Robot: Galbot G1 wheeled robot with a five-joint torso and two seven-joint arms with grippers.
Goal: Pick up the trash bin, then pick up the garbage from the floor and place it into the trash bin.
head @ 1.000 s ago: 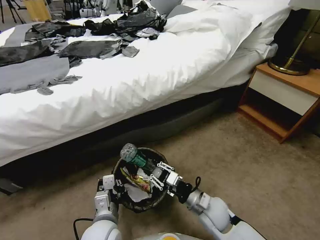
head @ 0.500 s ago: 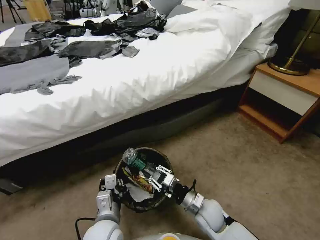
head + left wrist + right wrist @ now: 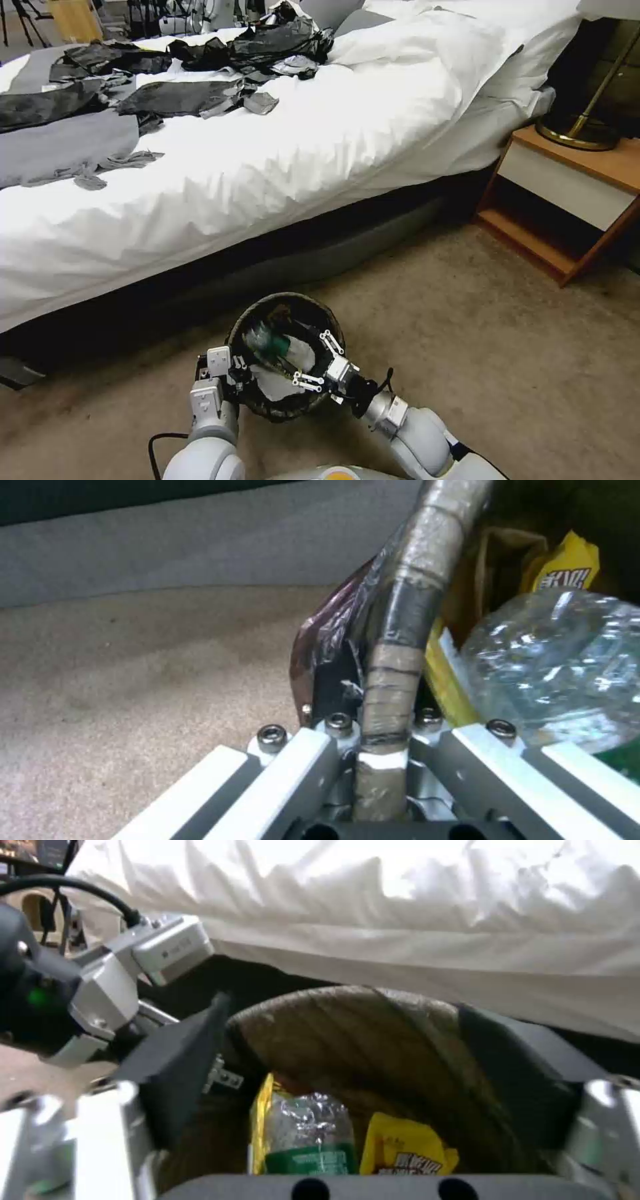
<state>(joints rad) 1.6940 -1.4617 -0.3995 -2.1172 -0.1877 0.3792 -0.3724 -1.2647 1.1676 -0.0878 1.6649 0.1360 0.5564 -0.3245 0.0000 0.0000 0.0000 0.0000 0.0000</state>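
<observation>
The trash bin [image 3: 303,308], lined with a dark bag, hangs just above the carpet in front of me. My left gripper [image 3: 235,375] is shut on its near left rim [image 3: 393,645]. Over the bin's right side my right gripper [image 3: 311,360] is open, its dark pads [image 3: 180,1060] spread wide with nothing between them. Inside the bin lies the garbage: a clear bottle with a green label [image 3: 269,342] [image 3: 307,1132] [image 3: 553,665], yellow wrappers [image 3: 403,1147] [image 3: 567,570] and a white tissue wad [image 3: 277,385].
A bed with a white duvet [image 3: 280,147] runs across the back, with black and grey clothes [image 3: 180,97] on top. A wooden nightstand [image 3: 567,193] bearing a lamp base [image 3: 577,133] stands at the right. Open carpet [image 3: 507,347] lies to my right.
The right gripper lowered the bottle into the bin and opened. The bottle, which stuck up over the rim, now lies inside. The left gripper kept hold of the rim.
</observation>
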